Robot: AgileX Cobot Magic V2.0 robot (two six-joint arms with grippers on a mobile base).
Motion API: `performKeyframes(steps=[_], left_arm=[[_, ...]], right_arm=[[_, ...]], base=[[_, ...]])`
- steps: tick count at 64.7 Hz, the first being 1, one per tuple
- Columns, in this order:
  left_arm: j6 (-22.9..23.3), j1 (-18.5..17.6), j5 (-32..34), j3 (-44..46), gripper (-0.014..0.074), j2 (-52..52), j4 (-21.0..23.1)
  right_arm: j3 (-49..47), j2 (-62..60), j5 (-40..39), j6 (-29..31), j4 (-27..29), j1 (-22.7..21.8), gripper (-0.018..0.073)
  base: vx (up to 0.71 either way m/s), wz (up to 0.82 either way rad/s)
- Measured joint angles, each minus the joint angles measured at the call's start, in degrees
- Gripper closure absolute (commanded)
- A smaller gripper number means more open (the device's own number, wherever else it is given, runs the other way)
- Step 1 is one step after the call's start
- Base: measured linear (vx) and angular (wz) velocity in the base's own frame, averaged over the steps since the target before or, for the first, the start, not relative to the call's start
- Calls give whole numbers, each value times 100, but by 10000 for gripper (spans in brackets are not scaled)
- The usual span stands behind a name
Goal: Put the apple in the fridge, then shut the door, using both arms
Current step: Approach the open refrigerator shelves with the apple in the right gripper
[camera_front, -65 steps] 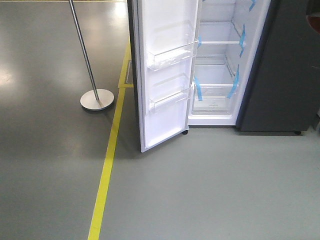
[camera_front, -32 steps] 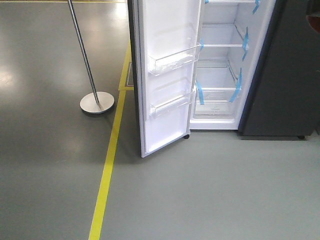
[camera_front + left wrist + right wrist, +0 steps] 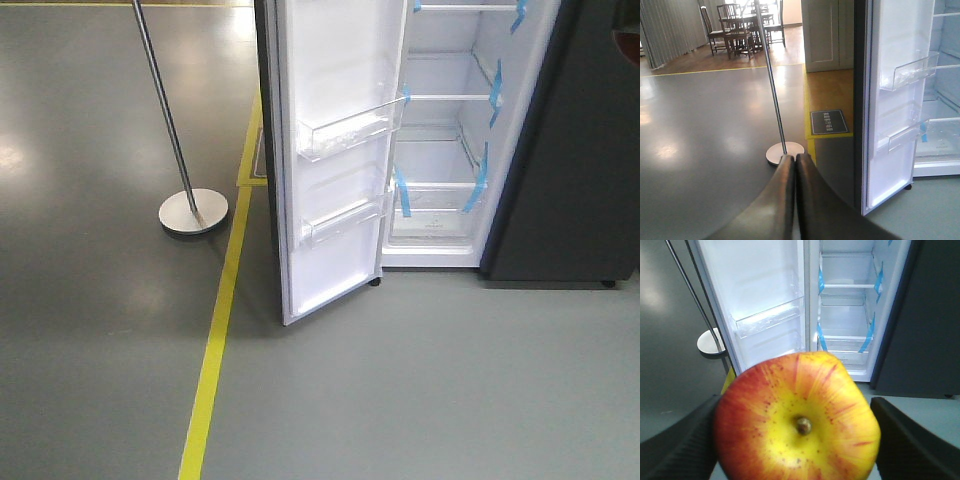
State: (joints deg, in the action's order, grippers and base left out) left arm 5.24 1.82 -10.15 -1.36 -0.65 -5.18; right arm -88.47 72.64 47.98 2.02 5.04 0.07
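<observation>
The apple (image 3: 797, 420) only turns up in the right wrist view, clamped between the dark fingers (image 3: 685, 445) of the right gripper (image 3: 797, 440), stem dimple facing the camera, up in front of the fridge (image 3: 845, 305) and its wide-open door (image 3: 755, 285). Only the left wrist view shows the left gripper (image 3: 792, 162), fingers pressed together on nothing, plus a table with chairs (image 3: 740, 25) way back. The front view shows the layout, with a pole stand (image 3: 193, 210) just beside a yellow floor line (image 3: 215, 350), left of the door.
</observation>
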Motion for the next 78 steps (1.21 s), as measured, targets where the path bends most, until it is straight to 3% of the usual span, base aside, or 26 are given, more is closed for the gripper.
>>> performKeyframes(steps=[78], left_arm=[[0, 0, 0, 0, 602, 0, 0]], right_arm=[[0, 0, 0, 0, 0, 0, 374]], base=[[7, -1]])
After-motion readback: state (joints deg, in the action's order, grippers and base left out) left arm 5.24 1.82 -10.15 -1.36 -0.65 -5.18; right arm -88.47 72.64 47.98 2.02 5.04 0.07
